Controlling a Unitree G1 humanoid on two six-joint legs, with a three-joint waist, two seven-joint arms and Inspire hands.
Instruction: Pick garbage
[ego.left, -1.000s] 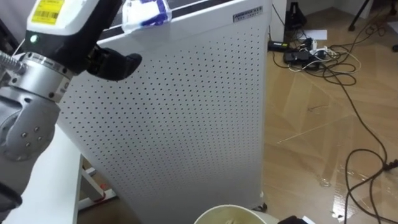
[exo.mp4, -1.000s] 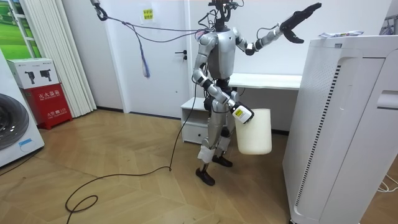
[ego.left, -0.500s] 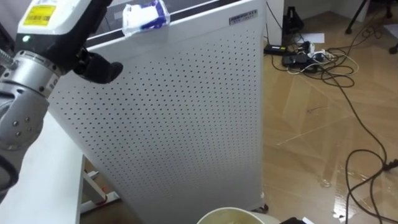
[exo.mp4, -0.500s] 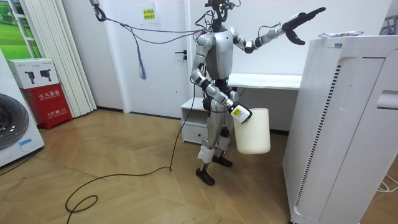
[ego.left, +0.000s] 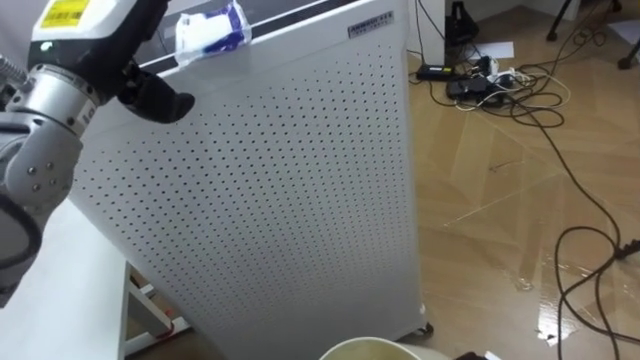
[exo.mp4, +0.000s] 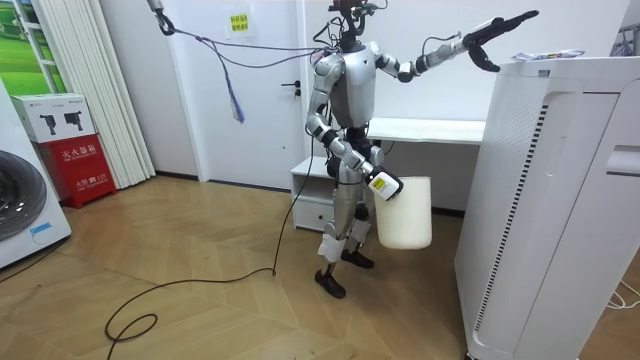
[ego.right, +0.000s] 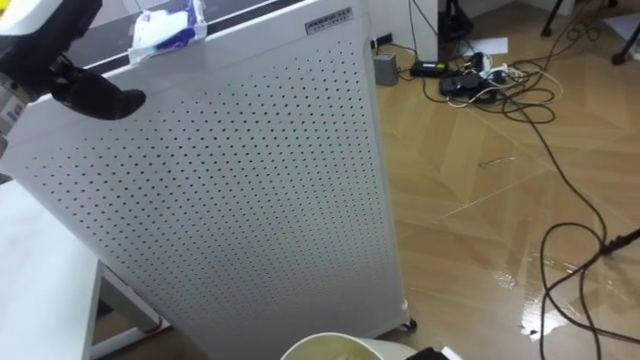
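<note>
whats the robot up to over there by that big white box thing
It is collecting rubbish. The robot stands beside a tall white perforated appliance with a crumpled white and blue wrapper lying on top. Its left hand is raised, open, at the appliance's top edge, just short of the wrapper and not touching it. A white bin hangs off the floor at its right hand.

I can read neither the yellow sticker (ego.left: 66, 14) at ten o'clock on the arm nor the nameplate (ego.left: 370, 24) at one o'clock on the white cabinet (ego.left: 290, 190).
</note>
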